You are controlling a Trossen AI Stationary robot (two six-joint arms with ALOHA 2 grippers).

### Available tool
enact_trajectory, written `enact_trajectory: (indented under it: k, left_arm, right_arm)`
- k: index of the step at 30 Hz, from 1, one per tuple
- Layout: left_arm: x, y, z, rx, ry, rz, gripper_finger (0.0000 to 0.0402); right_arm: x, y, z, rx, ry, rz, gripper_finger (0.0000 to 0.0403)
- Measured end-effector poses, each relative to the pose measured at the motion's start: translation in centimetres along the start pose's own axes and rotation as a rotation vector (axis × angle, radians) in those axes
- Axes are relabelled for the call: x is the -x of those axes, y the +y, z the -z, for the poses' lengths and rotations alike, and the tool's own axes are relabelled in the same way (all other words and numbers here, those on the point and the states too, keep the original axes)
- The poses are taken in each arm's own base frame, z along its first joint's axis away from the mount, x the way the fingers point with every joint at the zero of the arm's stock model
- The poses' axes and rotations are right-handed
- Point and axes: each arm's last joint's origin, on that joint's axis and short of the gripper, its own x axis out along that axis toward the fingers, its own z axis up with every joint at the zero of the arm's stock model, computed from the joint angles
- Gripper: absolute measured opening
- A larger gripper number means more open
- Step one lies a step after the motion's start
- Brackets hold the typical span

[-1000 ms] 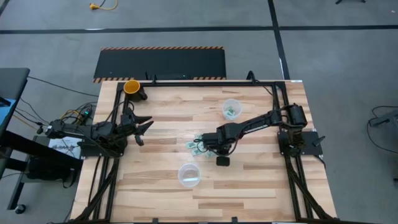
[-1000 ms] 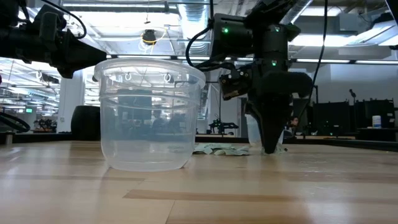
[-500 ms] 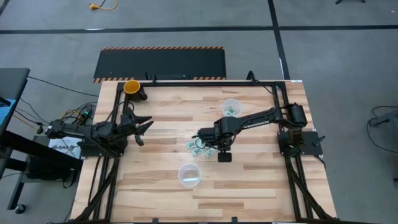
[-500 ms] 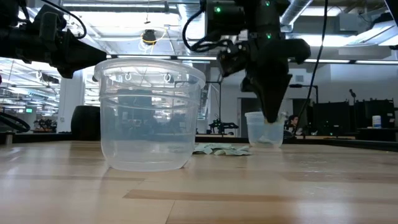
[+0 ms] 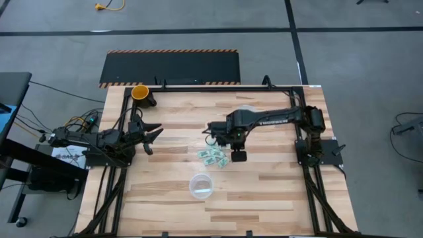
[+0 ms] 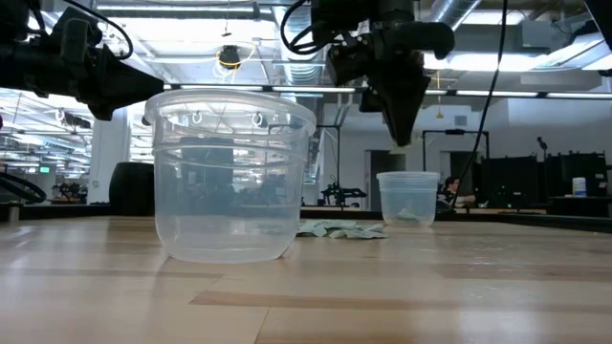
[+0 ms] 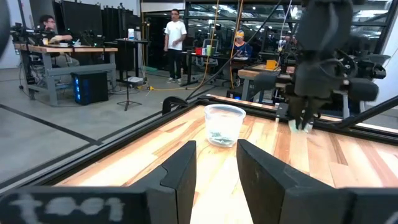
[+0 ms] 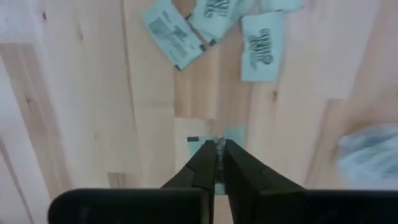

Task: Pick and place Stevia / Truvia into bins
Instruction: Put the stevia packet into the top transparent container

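1. My right gripper (image 8: 219, 144) is pinched shut on one Stevia packet (image 8: 214, 138), hanging edge-on above the table (image 5: 264, 192) near the loose packets (image 5: 213, 157)
2. The held packet's long axis runs roughly across the fingers; I can't tell which way its print faces
3. Only an edge looks gripped, so I'd guess a fast swing to the far bin (image 6: 408, 198) could shake it loose
4. Near bin (image 5: 201, 186) sits empty; my left gripper (image 5: 151, 137) waits open at the table's left side
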Motion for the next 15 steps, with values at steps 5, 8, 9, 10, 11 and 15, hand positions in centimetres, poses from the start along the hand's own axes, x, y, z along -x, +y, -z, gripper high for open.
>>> enact_trajectory:
  k: [5,8,9,10,11,15]
  left_arm:
    - [0.0,0.0,0.0,0.000,0.000,0.000,0.0104]
    - [0.0,0.0,0.0,0.000,0.000,0.000,0.0104]
    - [0.0,0.0,0.0,0.000,0.000,0.000,0.0104]
    - [0.0,0.0,0.0,0.000,0.000,0.000,0.0104]
    - [0.0,0.0,0.0,0.000,0.000,0.001,0.0104]
    - [0.0,0.0,0.0,0.000,0.000,0.000,0.0104]
  right_arm:
    - [1.1,-2.1,0.4,0.009,0.002,-0.002,0.0007]
    - [1.7,-3.5,1.0,-0.002,0.011,-0.004,0.0012]
    - [1.9,-3.9,1.2,-0.006,0.012,-0.001,0.0014]
    - [2.2,-4.4,1.5,-0.012,0.009,0.009,0.0016]
    - [2.5,-4.9,1.8,-0.018,0.011,0.023,0.0017]
    - [4.2,-6.8,3.3,-0.040,-0.015,0.084,0.0014]
